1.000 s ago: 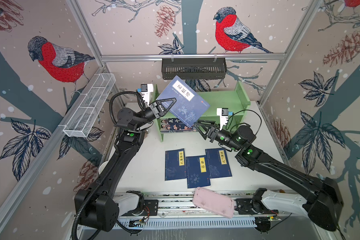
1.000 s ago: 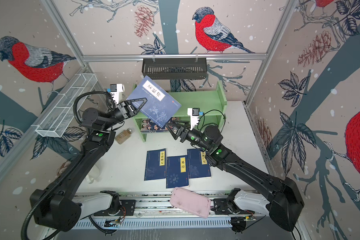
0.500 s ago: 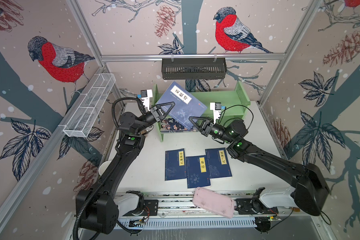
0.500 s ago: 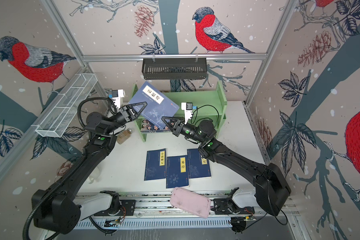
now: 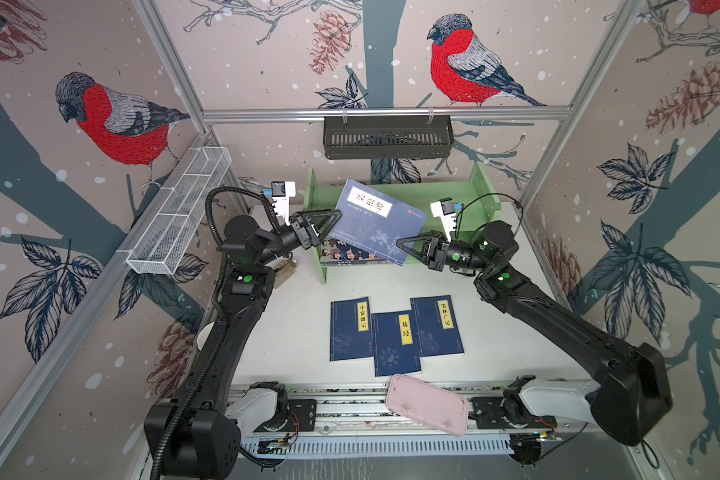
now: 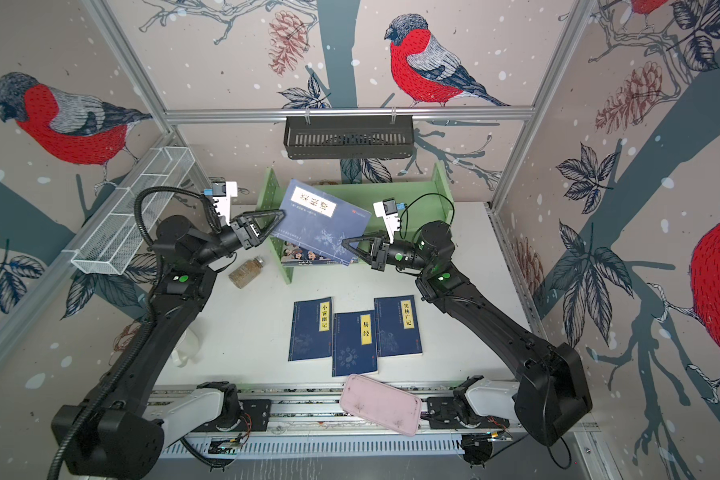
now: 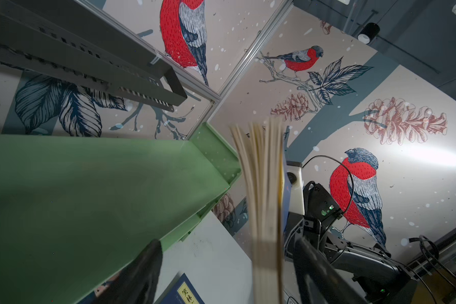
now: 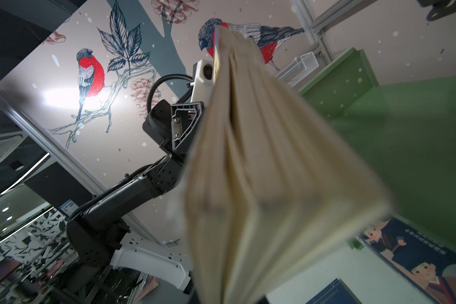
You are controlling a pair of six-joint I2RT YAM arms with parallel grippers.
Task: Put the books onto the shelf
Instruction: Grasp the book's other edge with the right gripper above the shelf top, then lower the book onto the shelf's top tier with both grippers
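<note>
While the left pincer (image 5: 330,224) stands spread at the left edge of the raised book (image 5: 375,224), the right pincer (image 5: 402,243) is pressed together on that book's near right corner and carries it. In the left wrist view the left pincer's fingers (image 7: 148,265) stand wide apart either side of the fanned cream pages. The book is navy with a pale title label and a faint white drawing. It is tilted in the air over the left half of the shelf (image 5: 416,193), with its pages loosely splayed.

Beneath it, on the lower tier, lies the cartoon book (image 5: 346,254), mostly covered from above. Three navy books (image 5: 395,345) with yellow labels lie flat on the desk (image 5: 292,324) in front of the shelf, side by side with their edges meeting.

On the left wall hangs a wire basket (image 5: 179,212). A jar (image 6: 246,272) lies close to the shelf's left panel. The shelf's right half shows bare green board up to its right panel — the roomier side. A black basket (image 5: 387,137) hangs on the back wall above the shelf. At the desk's front edge a pink tray (image 5: 427,409) rests across the rail.
</note>
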